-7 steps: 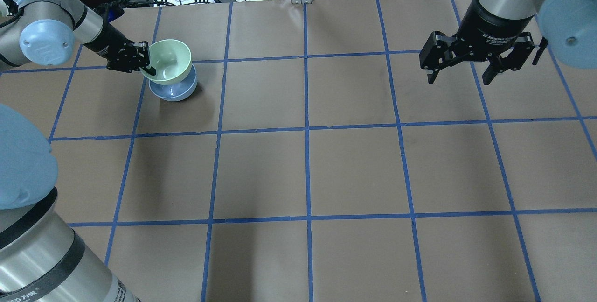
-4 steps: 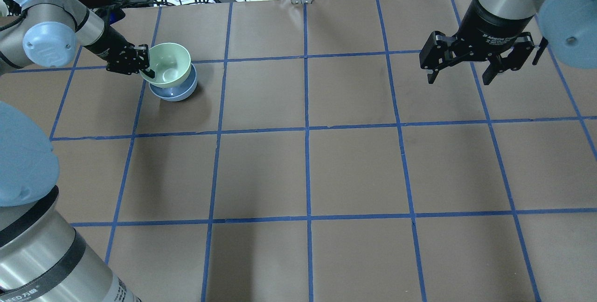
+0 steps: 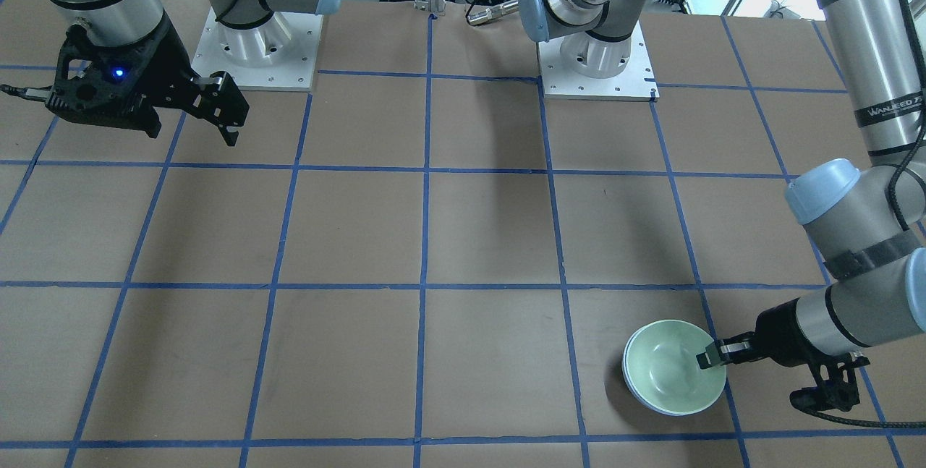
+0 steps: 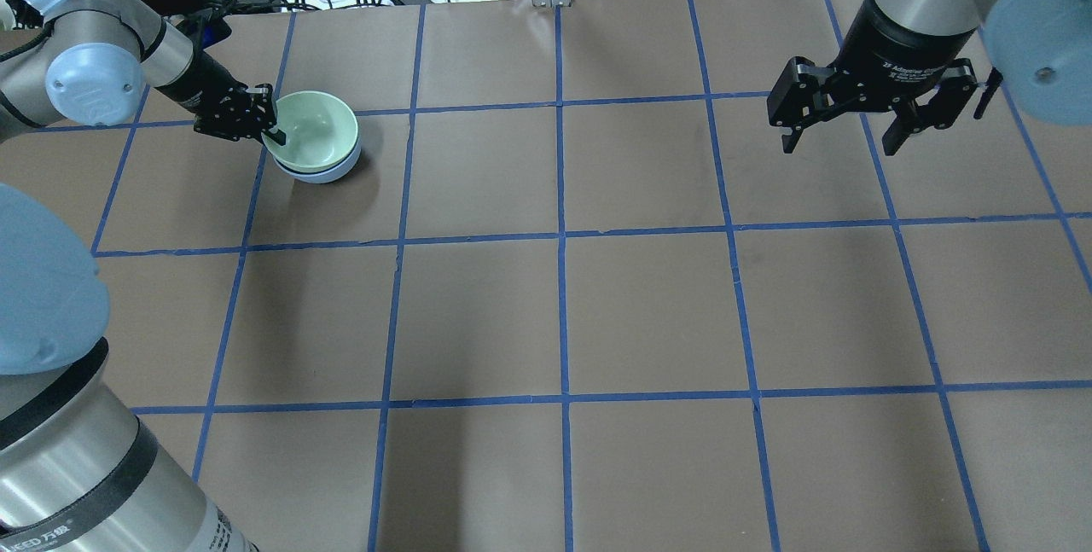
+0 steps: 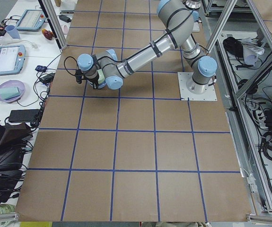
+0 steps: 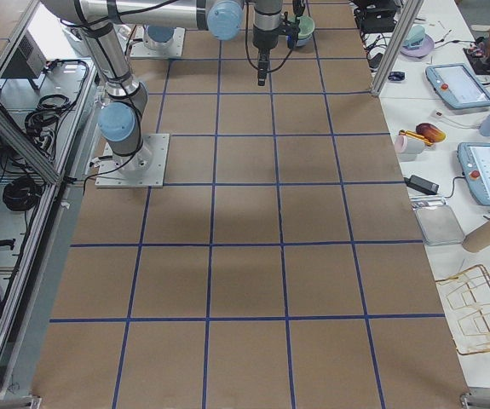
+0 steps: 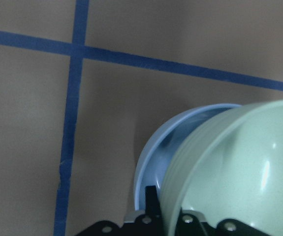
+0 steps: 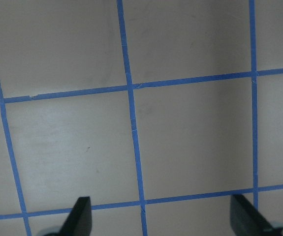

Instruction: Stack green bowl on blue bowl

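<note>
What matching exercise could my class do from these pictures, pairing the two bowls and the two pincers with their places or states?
Column A
1. green bowl
2. blue bowl
3. left pincer
4. right pincer

Column B
a. open, holding nothing, above the table
b. resting on the table, underneath
c. opening to let go of a bowl's rim
d. sitting inside the other bowl

Pairs: 1-d, 2-b, 3-c, 4-a
</note>
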`<control>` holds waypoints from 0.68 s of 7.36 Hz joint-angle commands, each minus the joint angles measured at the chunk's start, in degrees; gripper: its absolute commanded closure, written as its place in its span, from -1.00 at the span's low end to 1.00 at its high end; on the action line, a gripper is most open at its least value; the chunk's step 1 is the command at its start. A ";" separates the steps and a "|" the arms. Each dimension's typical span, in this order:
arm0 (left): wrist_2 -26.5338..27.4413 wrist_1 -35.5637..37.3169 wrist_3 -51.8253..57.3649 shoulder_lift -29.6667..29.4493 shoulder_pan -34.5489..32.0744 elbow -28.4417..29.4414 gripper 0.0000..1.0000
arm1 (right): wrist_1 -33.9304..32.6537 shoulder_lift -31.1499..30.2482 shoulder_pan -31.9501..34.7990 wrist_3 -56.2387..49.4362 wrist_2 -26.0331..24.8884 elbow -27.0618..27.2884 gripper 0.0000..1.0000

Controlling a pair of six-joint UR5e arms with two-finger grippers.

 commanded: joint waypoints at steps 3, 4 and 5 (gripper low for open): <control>0.13 -0.16 -0.53 1.39 0.00 0.08 -1.00 | 0.00 0.00 0.00 0.00 0.00 0.00 -1.00; 1.61 -1.29 -0.71 3.41 -0.44 0.43 -1.00 | 0.00 0.00 0.00 0.00 0.00 0.00 -1.00; 5.97 -3.13 -0.88 6.12 -1.40 0.52 -1.00 | 0.00 0.00 0.00 0.00 0.00 0.00 -1.00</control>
